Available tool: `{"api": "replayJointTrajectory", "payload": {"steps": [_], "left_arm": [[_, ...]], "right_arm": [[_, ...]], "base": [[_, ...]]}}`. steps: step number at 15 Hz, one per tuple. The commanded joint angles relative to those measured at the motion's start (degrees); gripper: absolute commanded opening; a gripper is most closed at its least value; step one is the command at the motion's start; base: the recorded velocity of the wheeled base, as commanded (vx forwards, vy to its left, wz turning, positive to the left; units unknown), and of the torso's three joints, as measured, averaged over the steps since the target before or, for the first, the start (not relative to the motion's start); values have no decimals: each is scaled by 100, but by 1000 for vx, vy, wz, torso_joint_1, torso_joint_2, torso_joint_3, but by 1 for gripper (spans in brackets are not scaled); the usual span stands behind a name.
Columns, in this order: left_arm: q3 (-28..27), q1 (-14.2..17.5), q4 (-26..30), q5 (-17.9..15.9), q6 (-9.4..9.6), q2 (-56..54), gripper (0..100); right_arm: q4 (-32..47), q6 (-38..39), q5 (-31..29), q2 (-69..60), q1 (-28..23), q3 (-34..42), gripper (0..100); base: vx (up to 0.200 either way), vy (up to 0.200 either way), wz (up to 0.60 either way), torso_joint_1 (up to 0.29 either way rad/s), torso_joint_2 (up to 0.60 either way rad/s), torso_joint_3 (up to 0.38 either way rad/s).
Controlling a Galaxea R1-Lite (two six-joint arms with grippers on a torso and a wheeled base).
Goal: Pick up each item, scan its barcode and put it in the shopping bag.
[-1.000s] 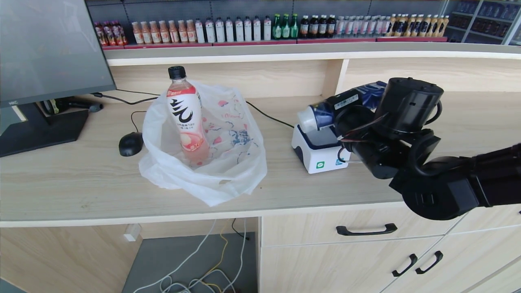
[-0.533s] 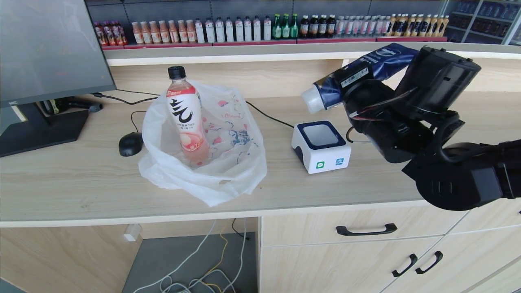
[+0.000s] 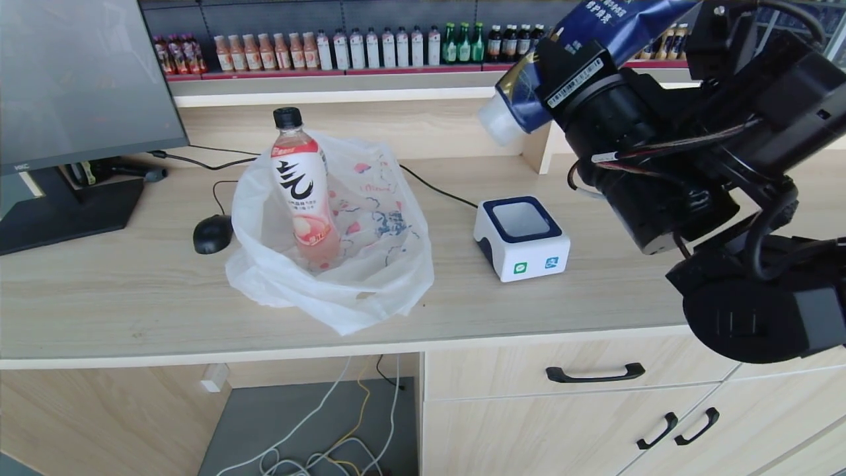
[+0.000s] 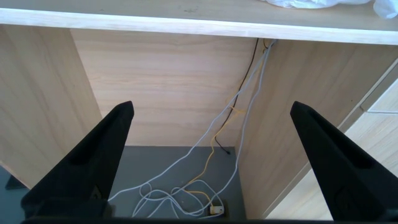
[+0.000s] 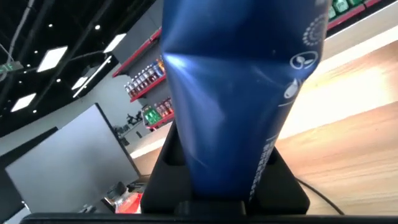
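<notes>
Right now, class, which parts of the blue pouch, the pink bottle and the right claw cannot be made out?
Blue pouch: far end cut off by the head view's top edge.
Pink bottle: base veiled by the shopping bag in the head view.
Right claw: fingertips hidden by the pouch, right wrist view.

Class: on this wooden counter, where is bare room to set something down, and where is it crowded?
Free: the front-left strip between the black monitor stand and the white plastic shopping bag; also the edge before the white-and-navy scanner box. Crowded: the black mouse close beside the bag.
</notes>
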Motion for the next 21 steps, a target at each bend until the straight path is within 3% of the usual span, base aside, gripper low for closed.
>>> {"api": "replayJointTrajectory", "payload": {"steps": [1, 4, 7, 9, 13, 17, 21], "left_arm": [[0, 5, -4, 0, 0, -2, 100], [0, 5, 5, 0, 9, -2, 100], [0, -4, -4, 0, 0, -2, 100], [0, -4, -4, 0, -9, -2, 100], [0, 5, 5, 0, -9, -2, 100], [0, -4, 5, 0, -9, -2, 100], [0, -4, 5, 0, -18, -2, 100]], "right_arm": [[-259, -361, -8, -32, 288, 211, 0], [-681, -1152, 54, -23, 719, 791, 0], [-1349, -1811, 115, 135, 833, 1230, 0], [-1815, -2110, 379, 241, 780, 1520, 0], [-1990, -2813, 432, 390, 683, 1767, 0], [-1990, -3015, 652, 460, 692, 1811, 0], [-1990, -2989, 1425, 566, 683, 1925, 0]], "base": [[0, 0, 0, 0, 0, 0], [0, 0, 0, 0, 0, 0], [0, 0, 0, 0, 0, 0], [0, 0, 0, 0, 0, 0], [0, 0, 0, 0, 0, 0], [0, 0, 0, 0, 0, 0], [0, 50, 0, 2, 1, -1]]}}
